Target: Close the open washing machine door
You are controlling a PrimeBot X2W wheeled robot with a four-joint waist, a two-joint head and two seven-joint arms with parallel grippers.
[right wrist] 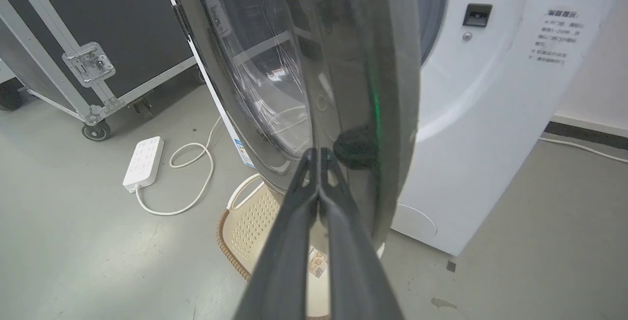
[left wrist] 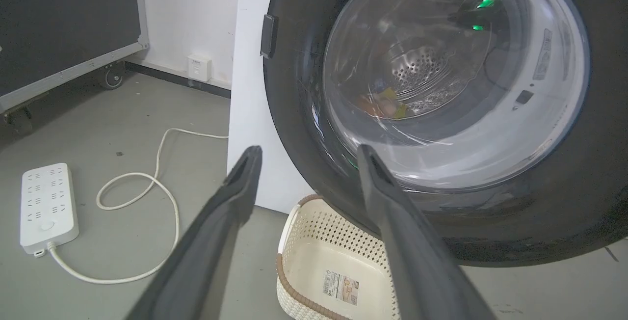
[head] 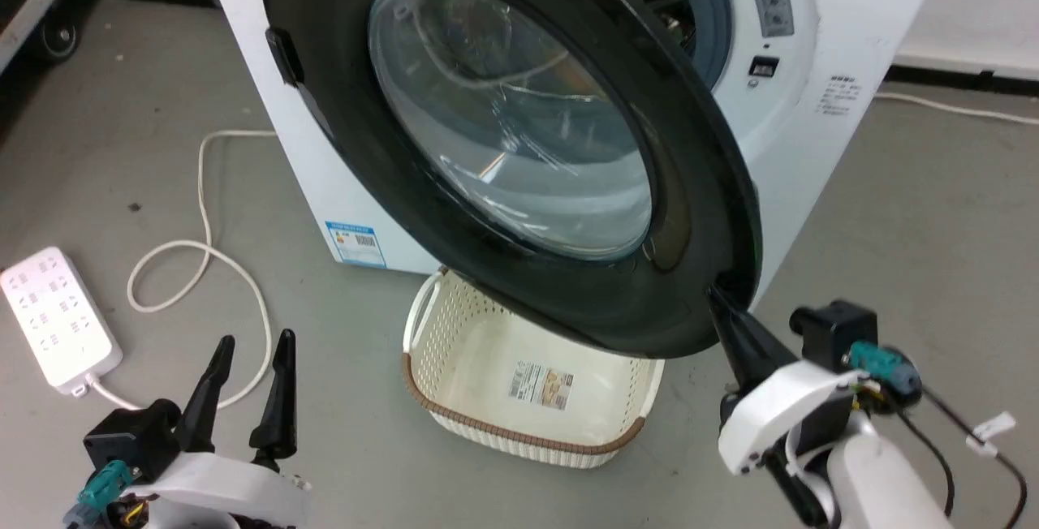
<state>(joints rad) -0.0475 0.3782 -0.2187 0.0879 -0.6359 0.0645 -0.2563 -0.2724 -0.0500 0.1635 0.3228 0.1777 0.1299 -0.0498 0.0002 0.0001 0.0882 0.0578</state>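
Observation:
The washing machine door stands partly open, its glossy black rim around a clear bulging glass bowl, with a small black handle tab on its left edge. My right gripper is shut with nothing in it, its tip touching the rim's lower right. In the right wrist view the shut fingers press on the door's outer face. My left gripper hangs open and empty at the lower left, apart from the door. Seen from the left wrist, its fingers point toward the door.
A cream perforated basket sits on the floor under the door. A white power strip and its looping cable lie to the left. The white machine body rises behind. A black wheeled case stands further left.

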